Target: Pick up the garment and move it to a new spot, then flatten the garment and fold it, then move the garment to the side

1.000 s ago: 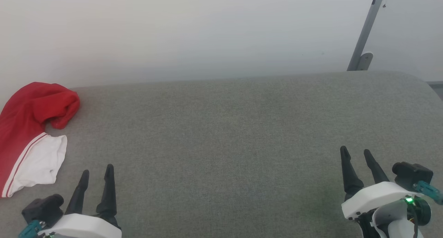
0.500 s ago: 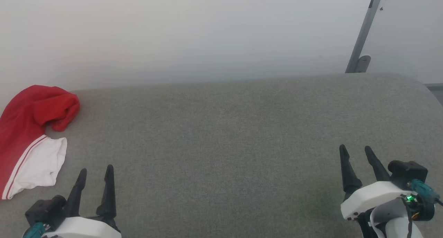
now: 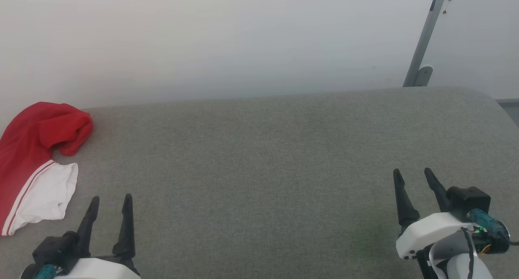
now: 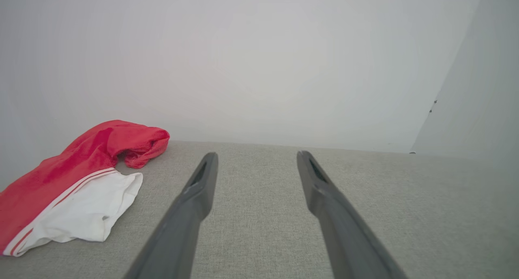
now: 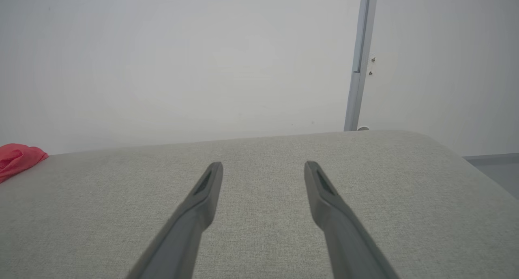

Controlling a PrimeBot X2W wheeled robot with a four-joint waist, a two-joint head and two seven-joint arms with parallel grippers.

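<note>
Finding: the garment (image 3: 28, 149) lies crumpled at the far left of the grey fabric-covered counter (image 3: 259, 169), forward and to the left of the left claw (image 3: 111, 198), near it but apart. Its long axis runs from the white striped panel nearest the robot to the bunched red end by the wall. The right claw (image 3: 411, 171) stands well apart from the garment. Both claws are spread wide and empty. The left arm is judged better placed. No brand, label or legible writing.
</note>
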